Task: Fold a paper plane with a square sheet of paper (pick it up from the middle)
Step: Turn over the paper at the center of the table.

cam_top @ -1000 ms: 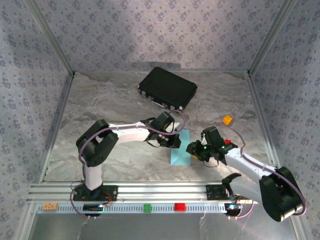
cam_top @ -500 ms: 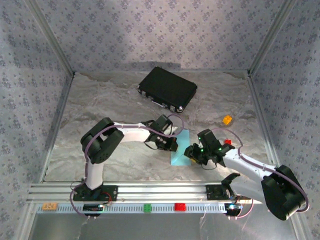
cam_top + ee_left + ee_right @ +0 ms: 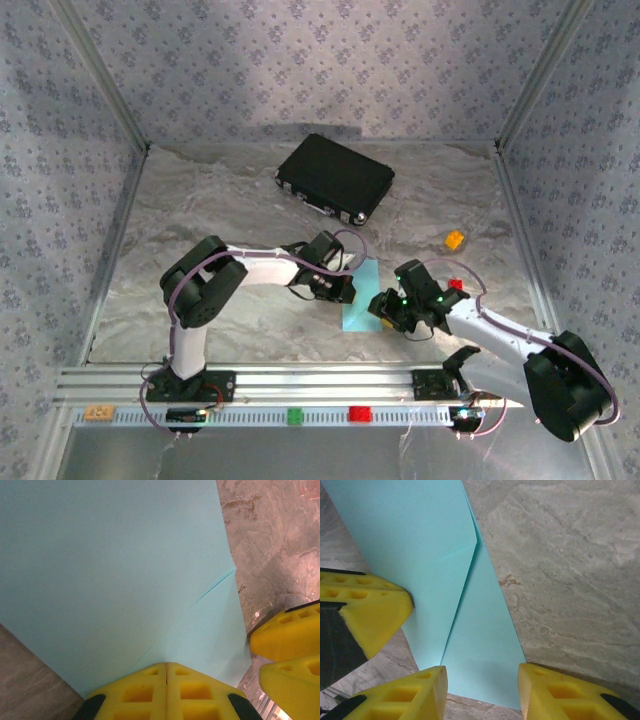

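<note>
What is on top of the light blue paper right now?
The left gripper, shut, rests its tips on the paper, and a folded flap lies over part of it. The layer under that flap is covered.

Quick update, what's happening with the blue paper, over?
Left gripper shut, tips at paper. Right gripper open, straddling its folded end. Case, orange block well aside.

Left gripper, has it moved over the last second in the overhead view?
Yes, slightly. The left gripper has shifted away from the black hard case and toward the near rail.
</note>
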Controlling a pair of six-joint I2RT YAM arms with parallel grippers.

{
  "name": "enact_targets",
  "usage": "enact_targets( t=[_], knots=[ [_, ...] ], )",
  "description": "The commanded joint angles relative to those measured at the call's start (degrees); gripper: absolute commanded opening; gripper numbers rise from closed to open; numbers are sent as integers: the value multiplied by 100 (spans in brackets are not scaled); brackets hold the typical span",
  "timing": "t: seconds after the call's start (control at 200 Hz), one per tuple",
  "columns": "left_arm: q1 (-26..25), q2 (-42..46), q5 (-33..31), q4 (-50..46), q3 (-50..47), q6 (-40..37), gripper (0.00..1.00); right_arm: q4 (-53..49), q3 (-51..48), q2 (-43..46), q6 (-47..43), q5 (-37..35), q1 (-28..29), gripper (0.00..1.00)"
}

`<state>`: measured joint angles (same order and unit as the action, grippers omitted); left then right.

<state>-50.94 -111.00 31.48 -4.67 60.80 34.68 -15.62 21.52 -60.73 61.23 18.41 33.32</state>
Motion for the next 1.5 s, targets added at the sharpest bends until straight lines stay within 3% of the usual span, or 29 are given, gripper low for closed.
enact_targets(
  t=[0.0,0.395,0.75,1.144,1.494],
  knots=[
    [-21,-53,-200,-386,-180,52,0,-112,-17,63,134,47,34,43],
    [-30,-70,-163,-368,-173,65,0,131,-53,-177,167,136,35,43],
    [-30,-52,-169,-377,-166,73,0,966,-41,-554,133,145,1,47],
    [-31,-22,-160,-363,-156,89,0,1719,-50,-591,-228,658,-736,51],
    [-31,43,-152,-342,-160,140,0,2003,-87,-898,-408,1043,-1166,46]
  ],
)
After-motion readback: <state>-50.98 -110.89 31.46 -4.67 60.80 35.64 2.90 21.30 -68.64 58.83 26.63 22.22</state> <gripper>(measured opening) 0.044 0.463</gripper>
